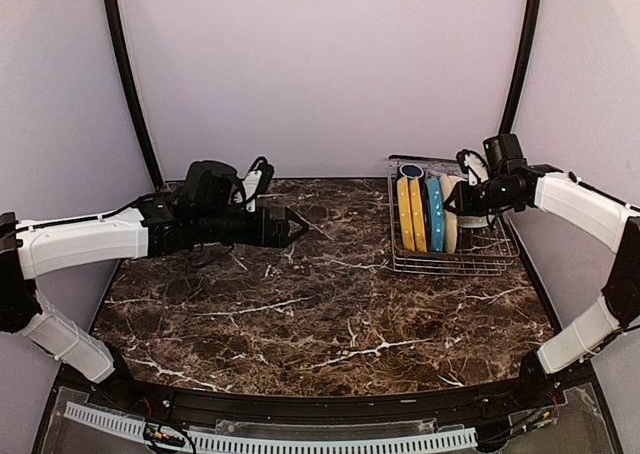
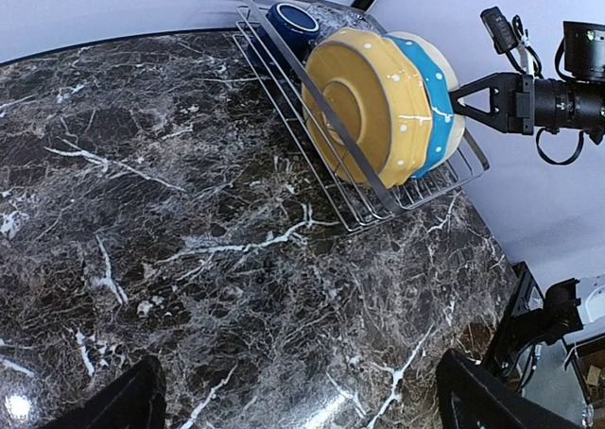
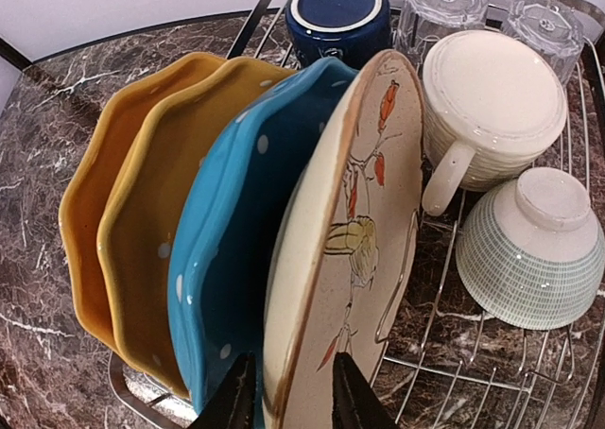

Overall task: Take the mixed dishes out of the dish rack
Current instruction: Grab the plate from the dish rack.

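The silver wire dish rack [image 1: 455,264] stands at the far right of the marble table. On edge in it are two yellow plates [image 3: 123,212], a blue dotted plate [image 3: 227,240] and a cream plate painted with a bird [image 3: 364,212]. Behind them, upside down, are a dark navy mug [image 3: 340,13], a cream mug [image 3: 492,98], a pale greenish bowl [image 3: 534,249] and two clear glass tumblers [image 3: 444,4]. My right gripper [image 3: 291,391] straddles the cream plate's rim, with its fingers still closing. My left gripper [image 1: 295,224] is open and empty over the table's left middle, well away from the rack [image 2: 312,136].
The dark marble table [image 1: 300,314] runs from the rack to the left edge. Black curved frame posts [image 1: 125,84] stand at the back corners in front of white walls. My right arm [image 2: 529,103] shows beyond the rack in the left wrist view.
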Motion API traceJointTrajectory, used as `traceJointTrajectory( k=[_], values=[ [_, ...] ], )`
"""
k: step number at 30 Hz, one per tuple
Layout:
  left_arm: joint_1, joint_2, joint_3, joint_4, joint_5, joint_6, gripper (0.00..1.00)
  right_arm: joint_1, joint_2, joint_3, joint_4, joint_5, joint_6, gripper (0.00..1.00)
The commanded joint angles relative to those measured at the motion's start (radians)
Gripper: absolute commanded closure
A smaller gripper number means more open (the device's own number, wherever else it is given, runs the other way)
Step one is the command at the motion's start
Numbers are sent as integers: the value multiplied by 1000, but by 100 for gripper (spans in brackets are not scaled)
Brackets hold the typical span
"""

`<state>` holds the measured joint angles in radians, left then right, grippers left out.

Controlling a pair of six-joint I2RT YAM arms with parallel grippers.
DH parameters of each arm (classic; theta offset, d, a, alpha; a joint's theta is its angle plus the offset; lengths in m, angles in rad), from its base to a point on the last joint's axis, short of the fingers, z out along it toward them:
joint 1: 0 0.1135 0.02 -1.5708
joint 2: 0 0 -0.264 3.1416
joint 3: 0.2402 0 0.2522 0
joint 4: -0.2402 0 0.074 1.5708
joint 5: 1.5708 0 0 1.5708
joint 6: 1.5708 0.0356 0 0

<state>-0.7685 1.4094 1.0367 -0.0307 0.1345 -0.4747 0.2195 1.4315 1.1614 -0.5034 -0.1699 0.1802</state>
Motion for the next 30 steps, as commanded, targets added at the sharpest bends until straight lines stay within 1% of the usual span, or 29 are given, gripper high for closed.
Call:
traceJointTrajectory(
  k=[1, 7, 12, 18, 22, 30],
  values=[
    [-4, -4, 12, -9, -64, -9, 1, -4, 24, -19, 94, -25, -17, 75],
    [-3, 2, 33, -6, -68, -15, 1, 4, 34, -47, 142, -38, -8, 77],
    [-5, 16, 42, -11, -59, -18, 1, 19, 45, -51, 154, -12, -13, 82],
    [-5, 2, 39, -25, -67, -13, 1, 31, 45, -54, 164, -6, -15, 93],
    [-5, -12, 34, -32, -78, -9, 1, 34, 32, -35, 140, -29, -18, 100],
    [-5, -5, 34, -33, -71, -15, 1, 33, -50, -28, 127, -25, -11, 100]
  ],
)
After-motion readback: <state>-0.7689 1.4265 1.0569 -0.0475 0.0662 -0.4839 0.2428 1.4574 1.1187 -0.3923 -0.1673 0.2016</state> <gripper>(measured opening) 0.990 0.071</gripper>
